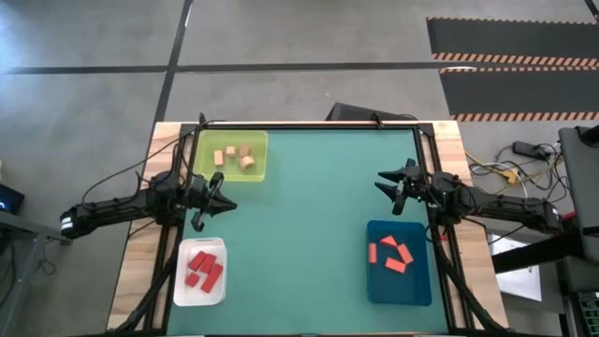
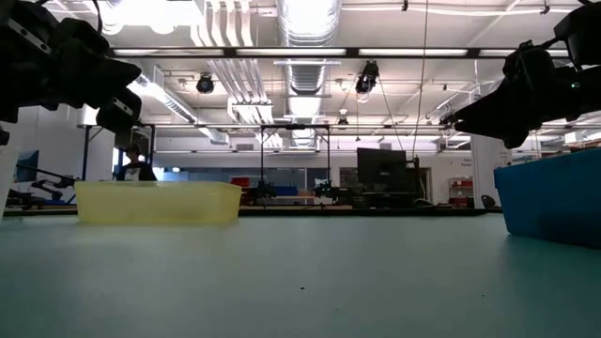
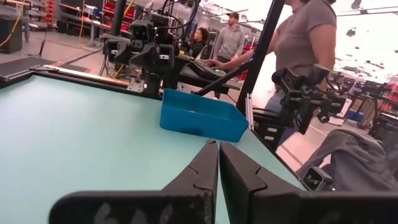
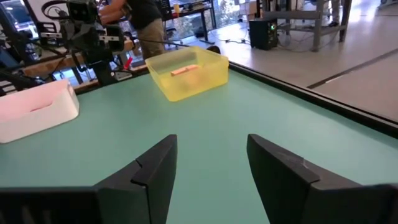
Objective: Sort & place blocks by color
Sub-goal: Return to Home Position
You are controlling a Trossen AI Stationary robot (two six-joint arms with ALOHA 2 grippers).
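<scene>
Tan blocks (image 1: 234, 155) lie in the yellow-green tray (image 1: 258, 171) at the far left; through its wall one block (image 4: 185, 70) shows in the right wrist view. Deep red blocks (image 1: 203, 271) lie in the white tray (image 1: 180, 281) at the near left. Orange-salmon blocks (image 1: 393, 256) lie in the blue tray (image 1: 374, 281) at the near right. My left gripper (image 1: 223, 198) hovers shut between the yellow-green and white trays, its fingers (image 3: 219, 152) closed on nothing. My right gripper (image 1: 384, 183) hovers open (image 4: 211, 152) beyond the blue tray, above bare mat.
The teal mat (image 1: 309, 225) lies bare between the trays. The blue tray (image 3: 199, 115) and the right arm (image 3: 149, 50) show in the left wrist view; the white tray (image 4: 37, 109) in the right wrist view. People (image 3: 298, 37) stand beyond the table's right side. Cables run along the table's edges.
</scene>
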